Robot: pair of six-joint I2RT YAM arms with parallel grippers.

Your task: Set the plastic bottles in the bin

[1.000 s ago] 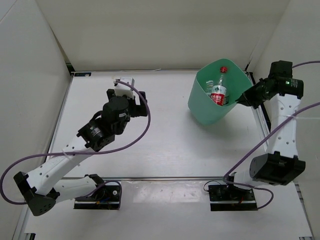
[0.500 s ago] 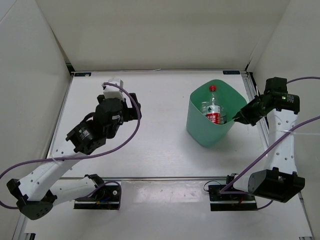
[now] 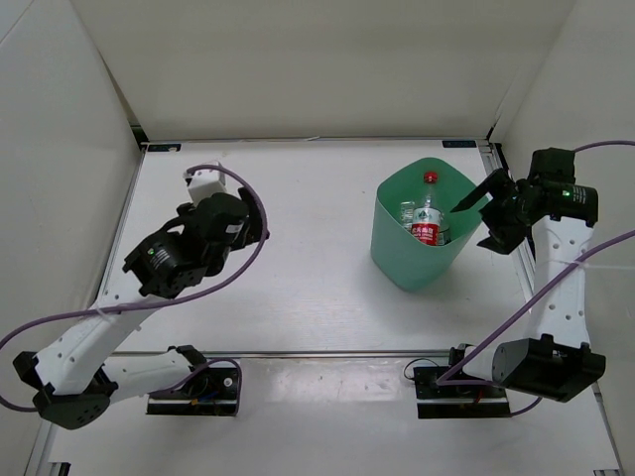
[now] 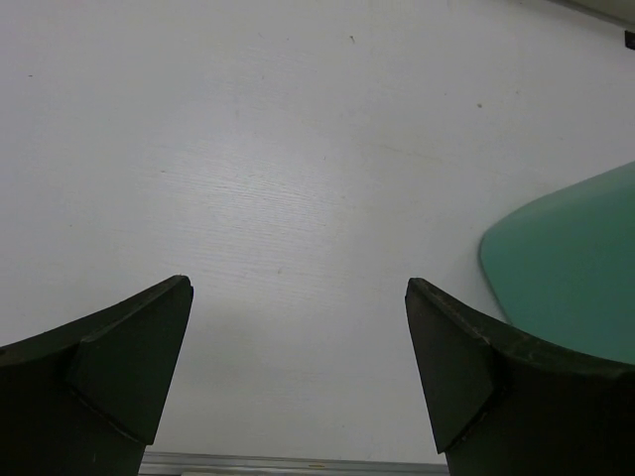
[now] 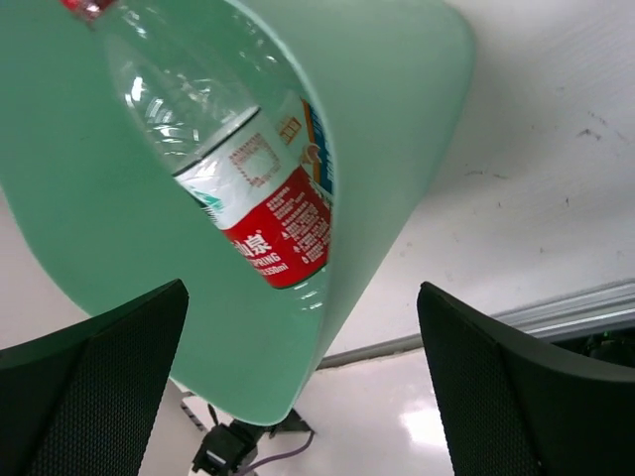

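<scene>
The mint-green bin (image 3: 401, 266) stands upright on the right half of the table. Inside it a red-capped bottle (image 3: 429, 214) with a red-white label leans against the wall, and a second clear bottle (image 3: 409, 211) shows beside it. My right gripper (image 3: 480, 219) is open just off the bin's right rim, holding nothing. In the right wrist view the bin's wall (image 5: 119, 218) and the labelled bottle (image 5: 268, 188) fill the space ahead of the open right gripper (image 5: 302, 290). My left gripper (image 3: 256, 226) is open and empty over bare table, left of the bin. In the left wrist view the left gripper (image 4: 298, 288) faces bare table, with part of the bin at the right edge.
White walls enclose the table on the left, back and right. A metal rail (image 3: 516, 248) runs along the right edge close behind my right gripper. Purple cables (image 3: 248, 268) loop from both arms.
My right gripper has opened and let go of the bin's rim; the bin went from tilted to standing upright. The left arm has drawn back to the left.
</scene>
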